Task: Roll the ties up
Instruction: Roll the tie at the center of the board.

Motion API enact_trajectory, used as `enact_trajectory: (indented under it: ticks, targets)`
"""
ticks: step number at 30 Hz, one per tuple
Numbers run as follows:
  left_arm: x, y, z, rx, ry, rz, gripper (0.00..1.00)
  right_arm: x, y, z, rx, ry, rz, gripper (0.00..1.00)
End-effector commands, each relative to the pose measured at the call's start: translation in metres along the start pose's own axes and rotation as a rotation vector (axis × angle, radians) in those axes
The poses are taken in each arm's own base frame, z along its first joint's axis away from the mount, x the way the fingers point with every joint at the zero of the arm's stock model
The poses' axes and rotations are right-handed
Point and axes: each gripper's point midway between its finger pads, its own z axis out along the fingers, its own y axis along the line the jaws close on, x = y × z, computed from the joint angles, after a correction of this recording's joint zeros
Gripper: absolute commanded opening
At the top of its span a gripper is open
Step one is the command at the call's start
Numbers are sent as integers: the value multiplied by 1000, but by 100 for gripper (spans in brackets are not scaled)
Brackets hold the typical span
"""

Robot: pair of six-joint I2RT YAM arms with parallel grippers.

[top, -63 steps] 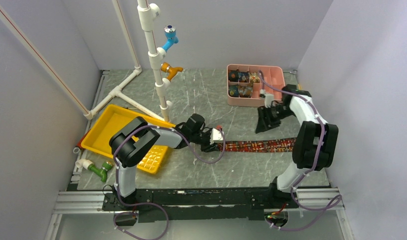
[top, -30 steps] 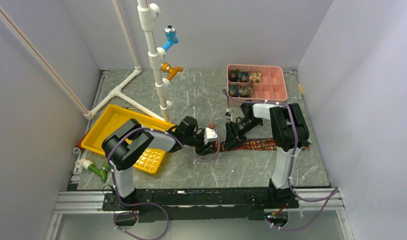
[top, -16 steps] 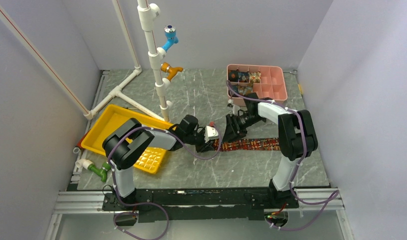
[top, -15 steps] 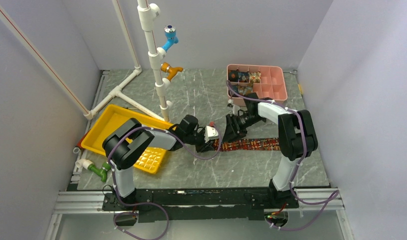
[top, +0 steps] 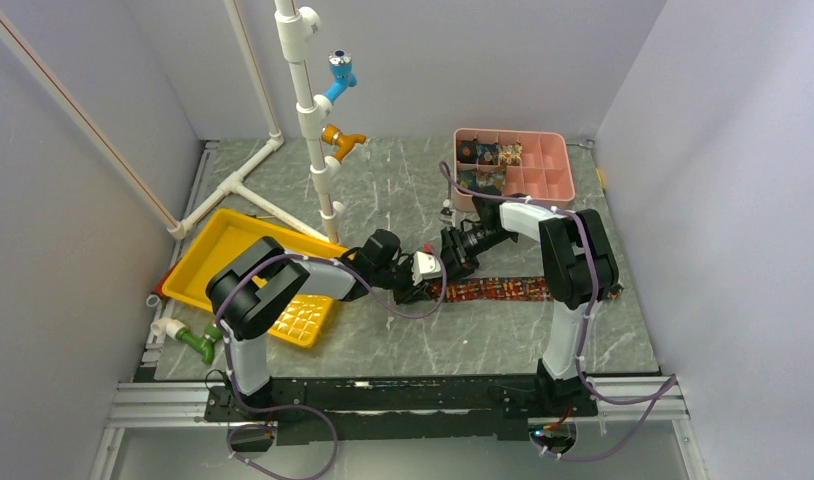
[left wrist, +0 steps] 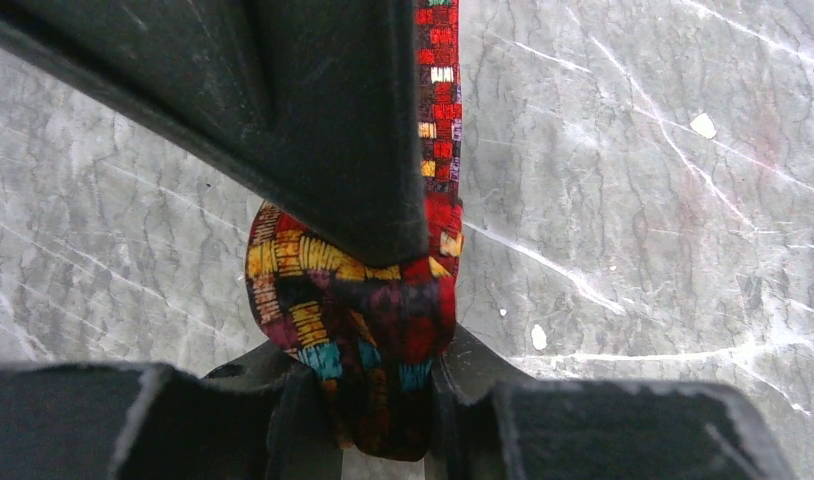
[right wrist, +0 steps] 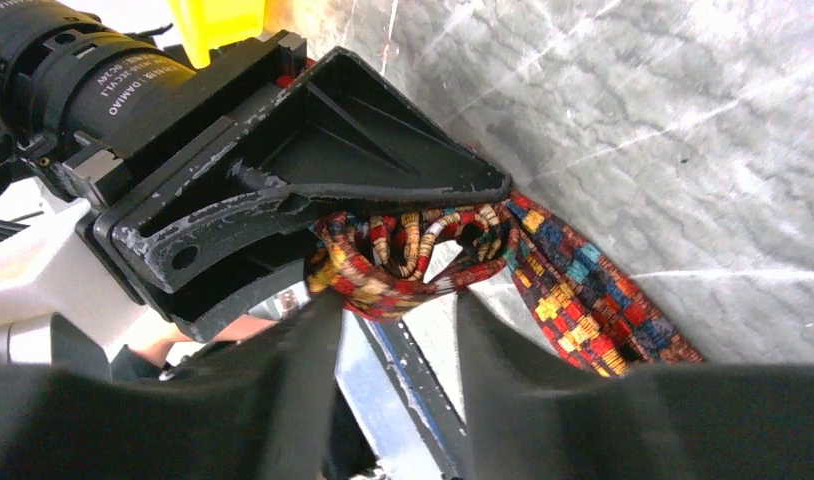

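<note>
A tie with red, dark and gold checks lies as a flat strip across the marble table. Its left end is coiled into a loose roll. My left gripper is shut on that roll, which sits between its fingers in the left wrist view. My right gripper is right beside it, tip to tip. In the right wrist view its fingers stand apart, with the coil at their tips. Several rolled ties sit in the pink box.
The pink divided box stands at the back right. A yellow tray lies at the left. A white pipe stand with blue and orange fittings rises behind it. A green fitting lies at the front left.
My right gripper has swung from near the pink box down and left to the tie's coiled end, beside the left gripper. The left gripper has kept its hold and barely moved.
</note>
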Motion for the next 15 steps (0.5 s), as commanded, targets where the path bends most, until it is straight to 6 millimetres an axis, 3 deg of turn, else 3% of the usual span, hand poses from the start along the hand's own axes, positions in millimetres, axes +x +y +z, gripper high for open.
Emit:
enact_trajectory:
  ticks: [1,4,10,15]
  targets:
    - [84,-26,-4,29,267,-124,31,-8,-6,2,31,-2,-33,22]
    - [80,-29,-4,50,253,-122,35,-1,-31,5,114,36,-27,1]
    - [61,-23,-3,69,169,-106,55,7,-78,7,295,66,-42,0]
    - [29,-19,-11,87,29,-62,70,11,-100,7,380,76,-27,0]
